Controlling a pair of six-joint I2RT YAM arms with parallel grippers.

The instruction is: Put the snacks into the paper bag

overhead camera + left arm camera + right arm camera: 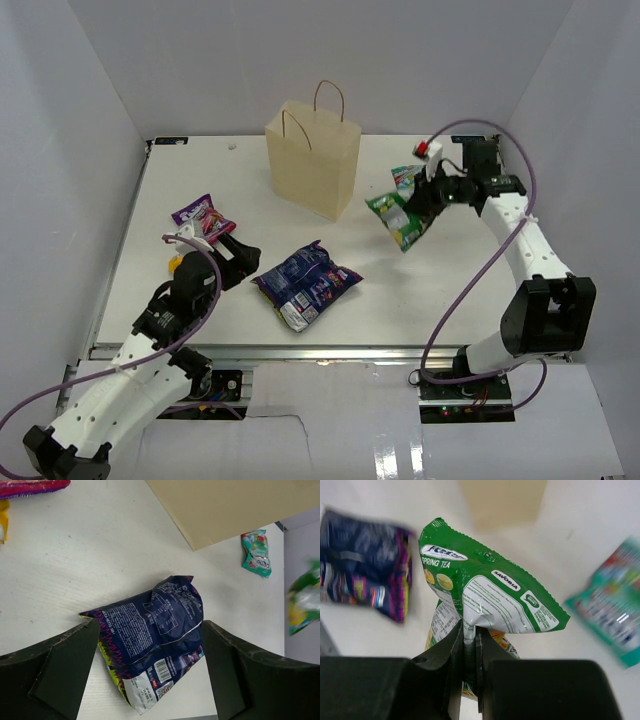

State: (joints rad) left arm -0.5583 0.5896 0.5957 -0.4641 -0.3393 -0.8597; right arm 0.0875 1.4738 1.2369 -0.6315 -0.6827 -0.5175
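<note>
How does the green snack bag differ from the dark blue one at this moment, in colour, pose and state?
The green bag is pinched by the right gripper, off the table; the dark blue bag lies flat on it, ungripped. The green one is bright green with white panels; the blue one is dark with purple edges. The blue bag looks larger. Both are glossy packets outside the paper bag.
</note>
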